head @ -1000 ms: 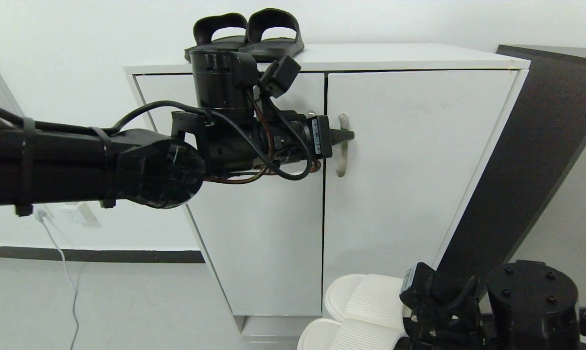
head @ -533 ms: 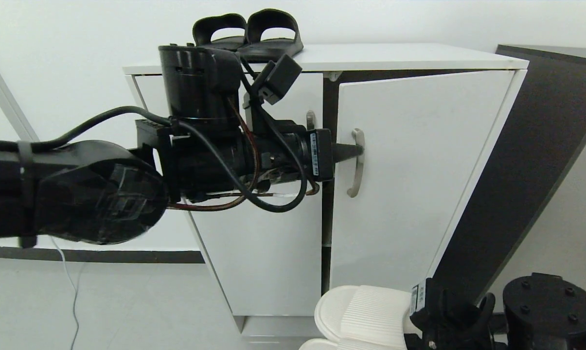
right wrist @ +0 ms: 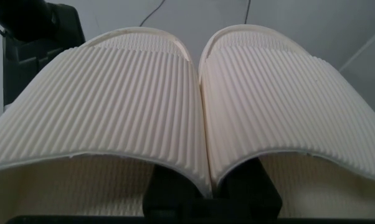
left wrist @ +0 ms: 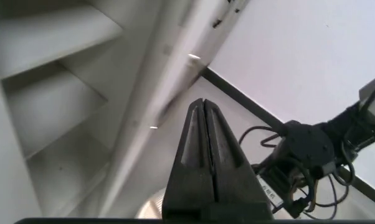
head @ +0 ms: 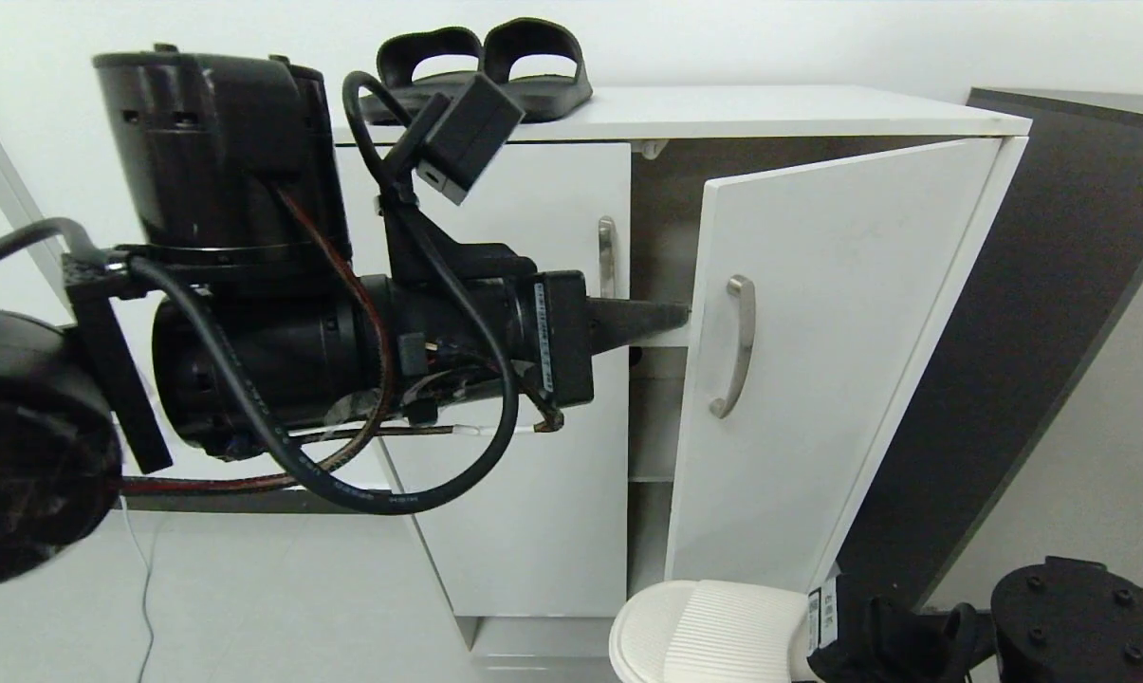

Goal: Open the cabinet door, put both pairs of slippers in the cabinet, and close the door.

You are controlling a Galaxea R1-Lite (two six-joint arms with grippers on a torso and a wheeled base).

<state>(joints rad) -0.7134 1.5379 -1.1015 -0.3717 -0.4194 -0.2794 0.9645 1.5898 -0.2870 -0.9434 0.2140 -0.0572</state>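
at the edge of the part-open cabinet door, the left hand, closed on nothing, is risking slipping off, while the right hand is clamping the white slippers low near the door's foot, where its swing could be catching them.

White wall, dark baseboard strip, pale floor, thin white cable, dark slanted panel at right

plain indoor room staged like a home entryway: a white shoe cabinet against a bare white wall, dark baseboard, pale floor, a cord trailing down.
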